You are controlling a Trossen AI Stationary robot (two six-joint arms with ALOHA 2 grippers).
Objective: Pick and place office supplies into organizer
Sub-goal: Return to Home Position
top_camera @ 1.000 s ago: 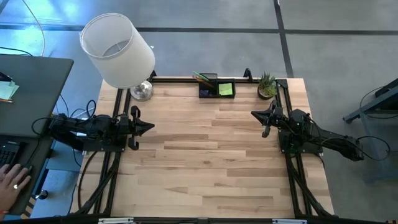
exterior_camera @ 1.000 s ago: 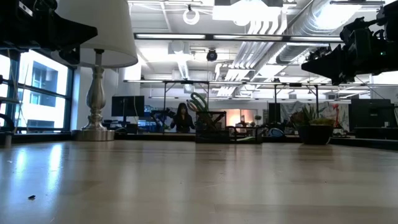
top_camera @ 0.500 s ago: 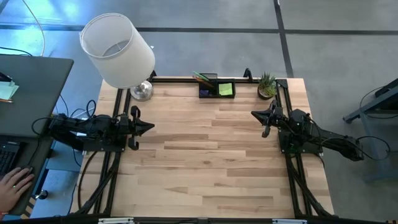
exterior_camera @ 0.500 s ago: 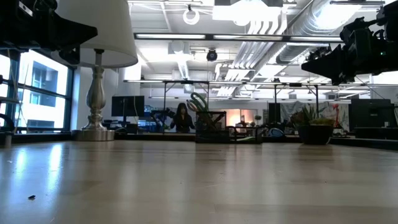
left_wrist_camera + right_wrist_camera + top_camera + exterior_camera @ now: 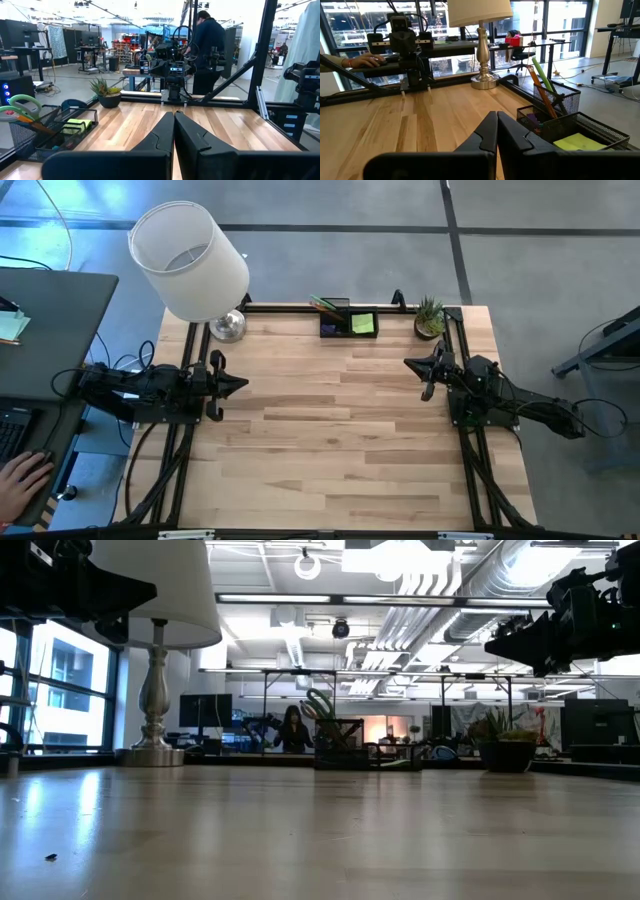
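Observation:
The black mesh organizer (image 5: pixel 348 323) stands at the table's far edge. In it are orange pencils (image 5: pixel 543 97), green-handled scissors (image 5: pixel 19 106), a lime-green sticky-note pad (image 5: pixel 364 324) and a small purple block (image 5: pixel 532 120). My left gripper (image 5: pixel 243 384) hovers shut at the table's left edge, pointing level toward the right. My right gripper (image 5: pixel 408 363) hovers shut at the right edge, pointing level toward the left. Both are well apart from the organizer and hold nothing.
A white-shaded lamp (image 5: pixel 190 260) stands at the far left corner on a silver base (image 5: pixel 228 327). A small potted plant (image 5: pixel 430 317) stands right of the organizer. A person's hand (image 5: pixel 20 480) rests on a desk left of the table. Bare wood (image 5: pixel 330 430) lies between the arms.

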